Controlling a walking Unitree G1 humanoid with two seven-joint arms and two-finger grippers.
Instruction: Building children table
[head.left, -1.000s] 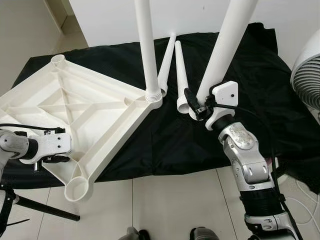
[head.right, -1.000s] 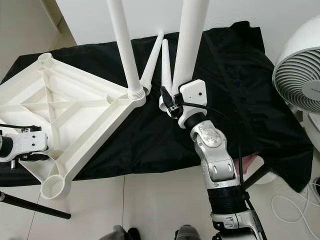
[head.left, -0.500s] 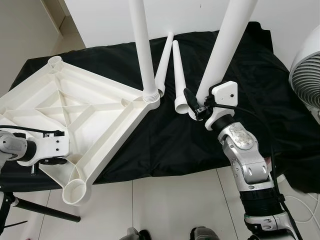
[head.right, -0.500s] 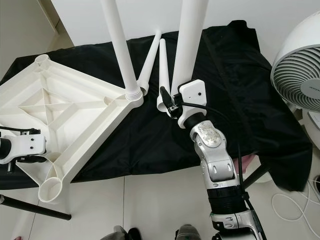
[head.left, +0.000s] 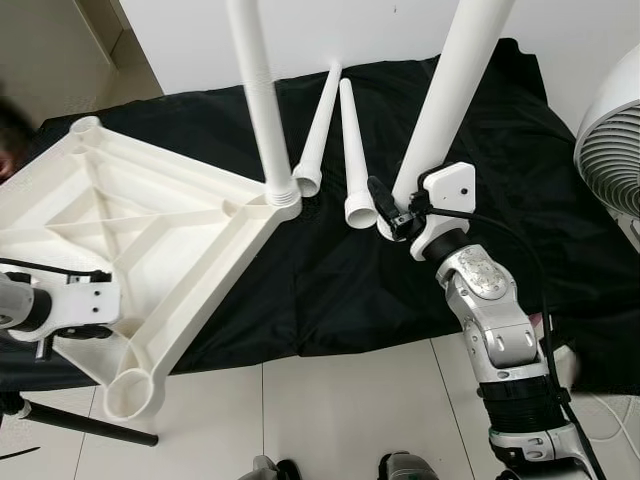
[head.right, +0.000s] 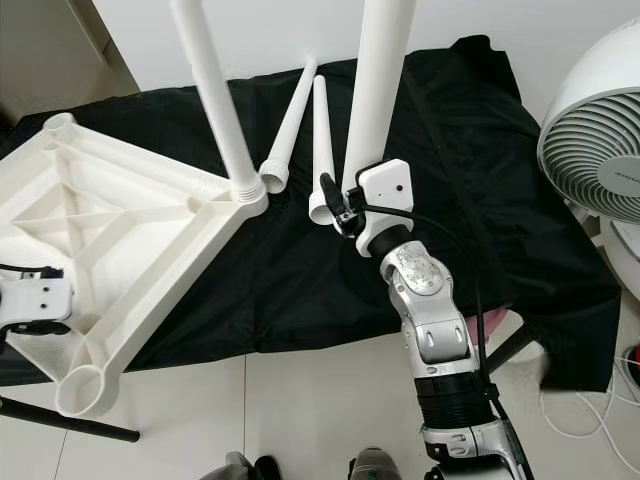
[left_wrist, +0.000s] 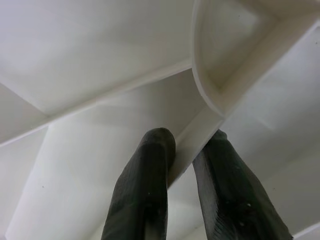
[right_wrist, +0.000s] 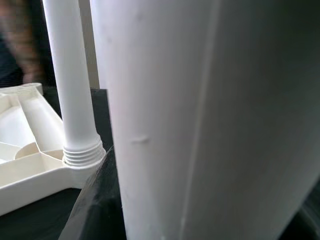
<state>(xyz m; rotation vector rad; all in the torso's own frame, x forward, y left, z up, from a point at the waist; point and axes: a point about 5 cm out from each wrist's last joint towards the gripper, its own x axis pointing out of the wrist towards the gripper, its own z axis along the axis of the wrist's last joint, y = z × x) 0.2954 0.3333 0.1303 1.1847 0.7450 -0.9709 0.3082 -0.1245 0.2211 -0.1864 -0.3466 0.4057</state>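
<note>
Standing upright in the head view, one leg (head.left: 258, 100) is seated in the upturned tabletop (head.left: 150, 240); the right gripper (head.left: 392, 212) is clasping a second leg (head.left: 447, 100), two more legs (head.left: 340, 130) lying on the black cloth (head.left: 330, 270). In the left wrist view, the left gripper (left_wrist: 189, 145) is pinching a tabletop rib. Three legs remain.

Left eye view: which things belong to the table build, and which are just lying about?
Job:
- white ribbed plastic tabletop, gripped by left end effector
- white leg screwed into its corner
- white leg held upright by right end effector
- two loose white tapered legs

Lying about:
- black cloth
- white fan
</note>
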